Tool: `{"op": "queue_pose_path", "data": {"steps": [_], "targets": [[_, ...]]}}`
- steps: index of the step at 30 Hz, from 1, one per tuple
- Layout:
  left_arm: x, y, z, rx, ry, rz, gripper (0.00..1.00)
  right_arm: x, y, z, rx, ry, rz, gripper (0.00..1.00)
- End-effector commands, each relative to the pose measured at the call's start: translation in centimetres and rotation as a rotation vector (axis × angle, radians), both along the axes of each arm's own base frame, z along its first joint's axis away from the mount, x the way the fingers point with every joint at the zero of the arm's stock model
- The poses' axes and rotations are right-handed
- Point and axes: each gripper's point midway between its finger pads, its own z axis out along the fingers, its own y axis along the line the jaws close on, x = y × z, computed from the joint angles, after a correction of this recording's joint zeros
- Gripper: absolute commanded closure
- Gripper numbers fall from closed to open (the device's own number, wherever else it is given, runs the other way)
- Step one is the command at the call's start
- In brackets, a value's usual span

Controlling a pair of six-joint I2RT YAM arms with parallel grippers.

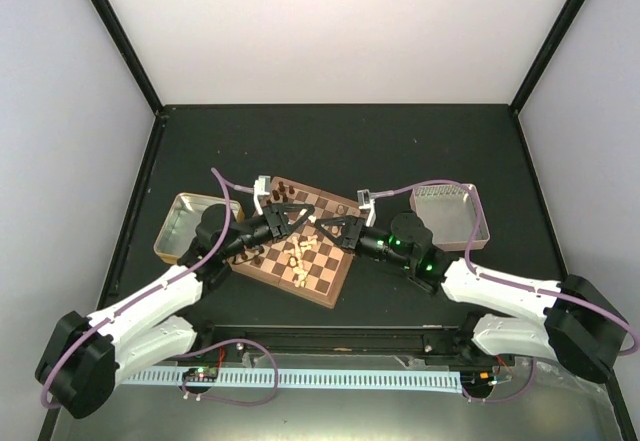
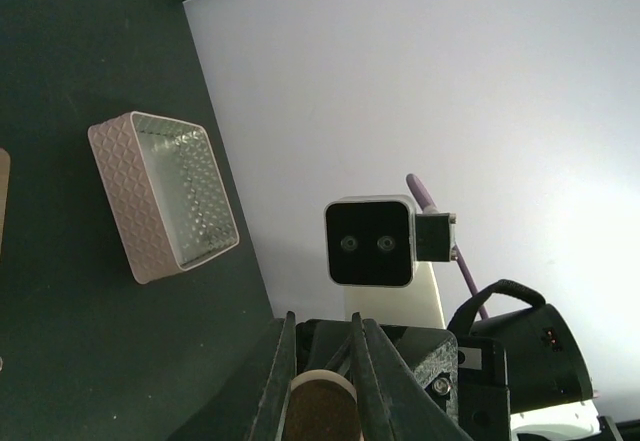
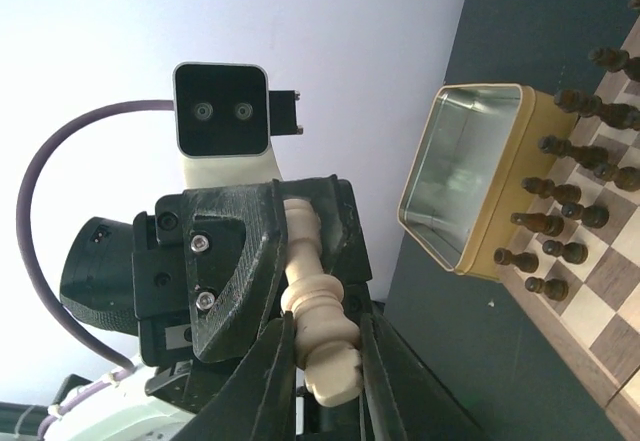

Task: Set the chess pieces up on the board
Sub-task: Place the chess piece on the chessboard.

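No writing, label, brand, number or sign can be read in any view. The gold tin [image 3: 465,171] ahead of the right gripper [image 3: 325,331] and off to one side, the pink tray [image 2: 125,201] ahead of the left gripper [image 2: 322,326], the board [image 1: 320,271] beneath both, and the black camera face [image 2: 370,244] straight ahead of the left gripper show only plain surfaces.

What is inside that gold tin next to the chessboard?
Nothing that I can see: the gold tin shows only bare shiny metal inside. From above, the left arm covers one side of it.
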Motion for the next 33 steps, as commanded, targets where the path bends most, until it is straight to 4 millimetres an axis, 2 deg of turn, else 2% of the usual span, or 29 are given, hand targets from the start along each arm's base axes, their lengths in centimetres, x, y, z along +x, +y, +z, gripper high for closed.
{"op": "queue_pose_path", "data": {"steps": [1, 3, 5, 9, 10, 14, 17, 21, 25, 28, 33], "targets": [[0.0, 0.3, 0.9, -0.029, -0.025, 0.011, 0.97, 1.1, -0.1, 1.8, 0.030, -0.047, -0.049, 0.88], [0.1, 0.3, 0.7, -0.024, -0.019, 0.009, 0.94, 1.2, -0.1, 1.7, 0.016, -0.056, -0.050, 0.91], [0.2, 0.2, 0.2, -0.009, -0.011, 0.008, 0.88, 1.2, -0.1, 1.4, -0.012, -0.066, -0.051, 0.93], [0.5, 0.2, -2.1, 0.128, 0.015, 0.015, 0.58, 1.7, -0.7, -0.3, -0.180, -0.095, -0.079, 0.94], [0.7, 0.4, -2.9, 0.183, 0.017, 0.026, 0.54, 1.8, -1.1, -1.1, -0.243, -0.105, -0.085, 0.95], [1.2, 2.4, -6.2, 0.379, 0.023, 0.106, 0.45, 2.4, -3.5, -4.4, -0.499, -0.117, -0.125, 0.95], [1.4, 4.1, -7.3, 0.476, 0.004, 0.173, 0.42, 2.3, -5.6, -7.0, -0.692, -0.113, -0.125, 0.96], [1.4, 6.5, -7.2, 0.577, -0.048, 0.264, 0.39, 1.6, -7.2, -9.5, -0.903, -0.106, -0.049, 0.95], [1.4, 9.1, -6.0, 0.636, -0.112, 0.377, 0.38, 0.8, -7.9, -11.5, -1.084, -0.070, 0.068, 0.95], [1.1, 10.7, -4.5, 0.646, -0.179, 0.451, 0.37, 0.6, -8.1, -12.4, -1.157, -0.042, 0.123, 0.96], [0.3, 12.2, -2.8, 0.647, -0.276, 0.509, 0.35, 0.2, -8.0, -13.2, -1.225, 0.007, 0.194, 0.96]]}}
